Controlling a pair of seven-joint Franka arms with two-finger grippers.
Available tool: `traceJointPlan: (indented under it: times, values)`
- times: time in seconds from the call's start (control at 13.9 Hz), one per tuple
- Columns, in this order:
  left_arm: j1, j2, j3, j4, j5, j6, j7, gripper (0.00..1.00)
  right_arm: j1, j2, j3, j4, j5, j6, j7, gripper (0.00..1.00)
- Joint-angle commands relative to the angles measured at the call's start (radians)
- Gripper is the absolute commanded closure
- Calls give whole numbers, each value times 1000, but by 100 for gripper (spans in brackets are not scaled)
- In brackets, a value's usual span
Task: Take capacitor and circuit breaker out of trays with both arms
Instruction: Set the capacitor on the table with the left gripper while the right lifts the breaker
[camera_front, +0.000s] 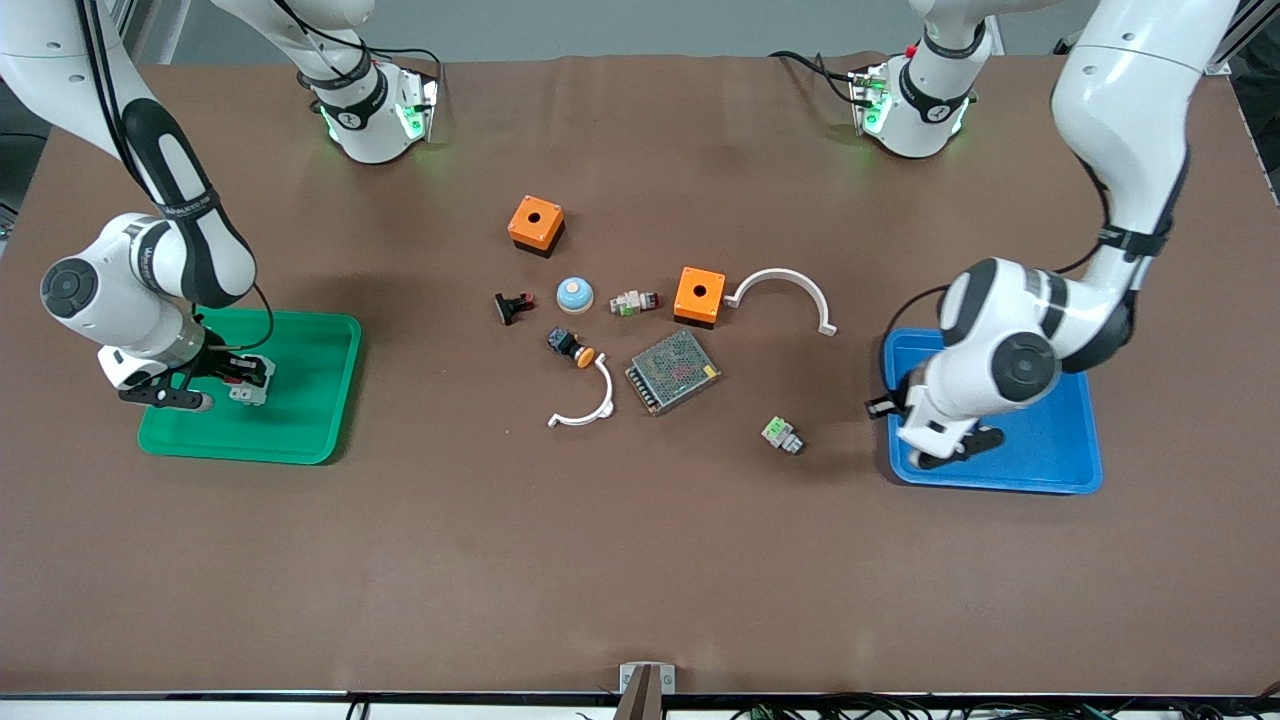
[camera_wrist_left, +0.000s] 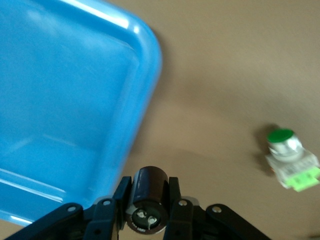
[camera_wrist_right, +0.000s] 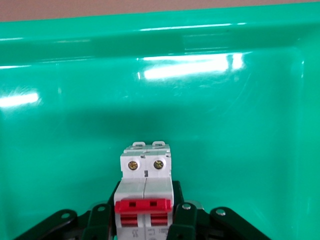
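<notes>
I see the left gripper clamped on the capacitor, lifted over the blue tray's rim toward the bare table. The right gripper is closed on the circuit breaker, low inside the green tray.

Risks, as I judge them:
- the capacitor is round and smooth; it may roll out of the pinch if I swing fast.
- the breaker may clip the green rim if I move sideways without lifting first.
</notes>
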Motion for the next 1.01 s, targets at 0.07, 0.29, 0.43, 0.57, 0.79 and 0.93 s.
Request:
traceJointPlan:
  times: [0.07,0.29,0.43,0.57,0.79,0.93]
  values:
    - [-137,-2,-19,-21,11,29,-253,100,105,-91,14,127,10,-295,159,99]
    - [-208,32,-19,-21,12,94,-352,100,254,-136,15,132,14,-336,243,99]
    - [-225,69,-17,-21,17,153,-373,100,363,-136,12,130,89,-318,334,100]
    - [-226,81,-17,-23,20,171,-386,99,450,-130,12,127,97,-270,435,100]
    - [-227,83,-16,-30,22,170,-387,87,582,-99,12,129,97,-171,621,100]
    - [-227,81,-16,-27,22,165,-386,40,658,-53,12,136,97,-96,710,100]
